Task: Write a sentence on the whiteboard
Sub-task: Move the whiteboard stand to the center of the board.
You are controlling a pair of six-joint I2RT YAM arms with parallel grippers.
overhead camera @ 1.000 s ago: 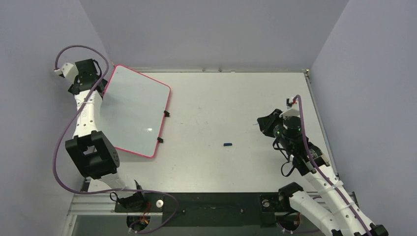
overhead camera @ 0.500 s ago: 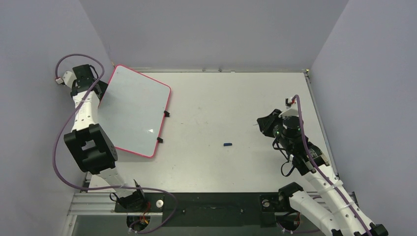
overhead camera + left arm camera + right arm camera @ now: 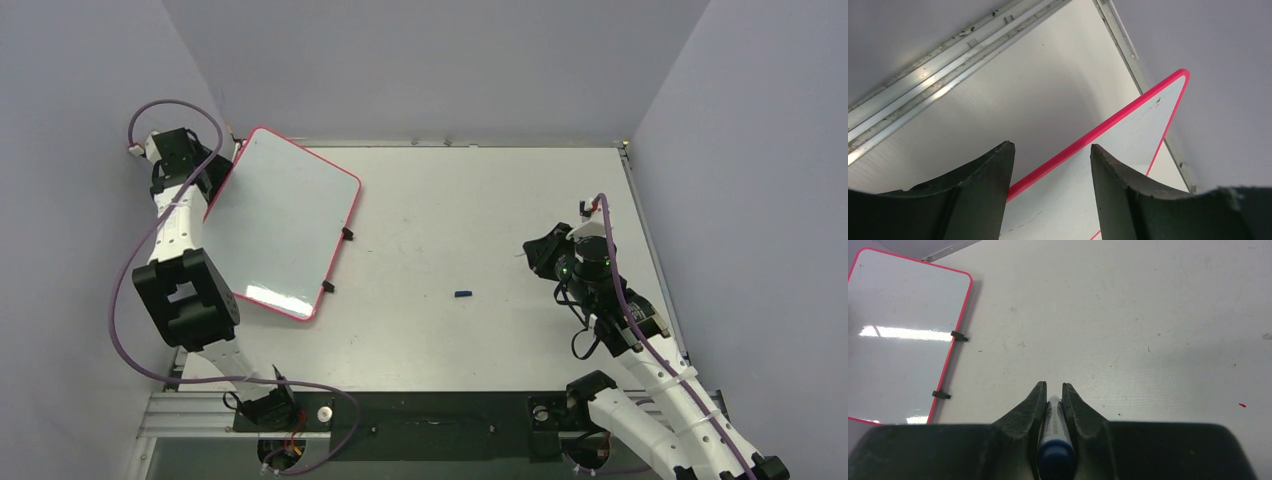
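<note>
One whiteboard (image 3: 280, 225) at the counter's (image 3: 480, 220) far left
Left pincer (image 3: 1050, 165), fingers apart, straddles its pink rim; right pincer (image 3: 1053, 387) is clamped on a blue-capped marker (image 3: 1054, 435), well apart from the board

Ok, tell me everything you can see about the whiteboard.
The whiteboard is a flat, glossy white rectangle with rounded corners and a thin red-pink rim, with no writing visible. Two small black clips sit on its right edge. It sits skewed at the table's far left. The left gripper's open fingers straddle its rim; contact cannot be told.
</note>
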